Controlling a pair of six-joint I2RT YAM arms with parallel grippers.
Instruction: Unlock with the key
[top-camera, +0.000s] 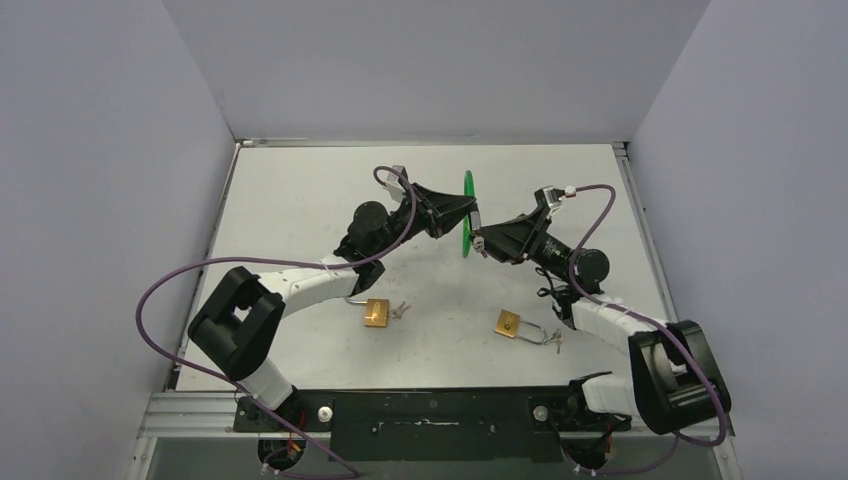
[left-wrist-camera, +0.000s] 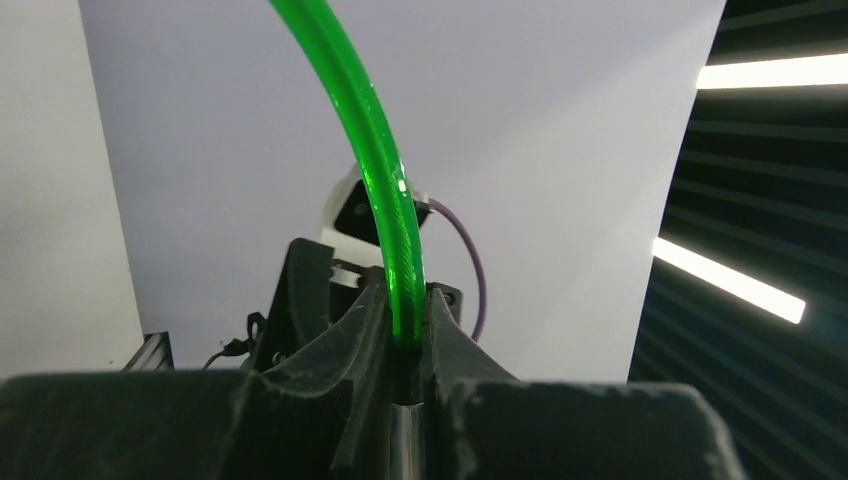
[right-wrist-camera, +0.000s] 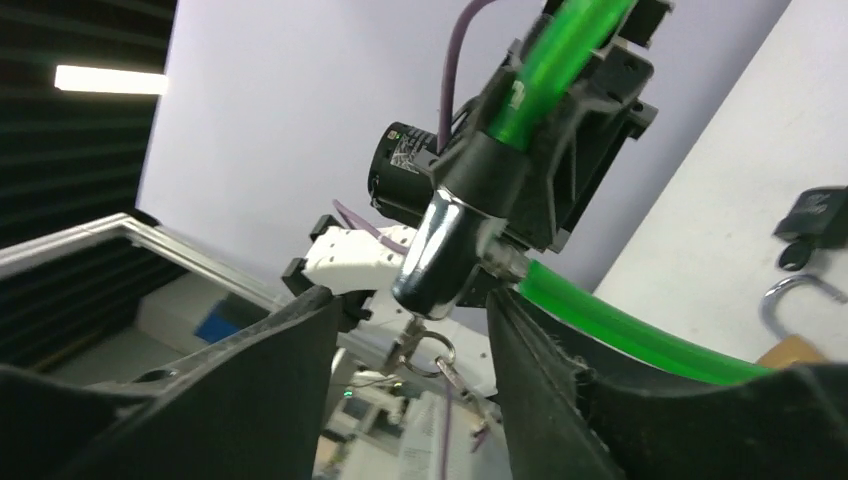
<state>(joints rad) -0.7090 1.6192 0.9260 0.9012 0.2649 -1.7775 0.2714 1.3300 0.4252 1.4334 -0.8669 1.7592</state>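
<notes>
A green cable lock (top-camera: 467, 215) hangs in the air over the middle of the table, and my left gripper (top-camera: 462, 213) is shut on it. In the left wrist view the green cable (left-wrist-camera: 385, 180) runs up from between my pinched fingers (left-wrist-camera: 455, 345), above the chrome lock cylinder (left-wrist-camera: 405, 440). In the right wrist view the cylinder (right-wrist-camera: 440, 250) points down between my right gripper's (right-wrist-camera: 410, 340) open jaws. The key (right-wrist-camera: 410, 338) sticks out of the cylinder's end, with a ring (right-wrist-camera: 428, 354) dangling from it. Neither finger touches the key.
Two brass padlocks lie on the table, one (top-camera: 376, 312) at front centre-left and one (top-camera: 508, 324) at front centre-right, each with small keys beside it. Grey walls enclose the table on three sides. A brass padlock's shackle (right-wrist-camera: 795, 295) shows low at the right of the right wrist view.
</notes>
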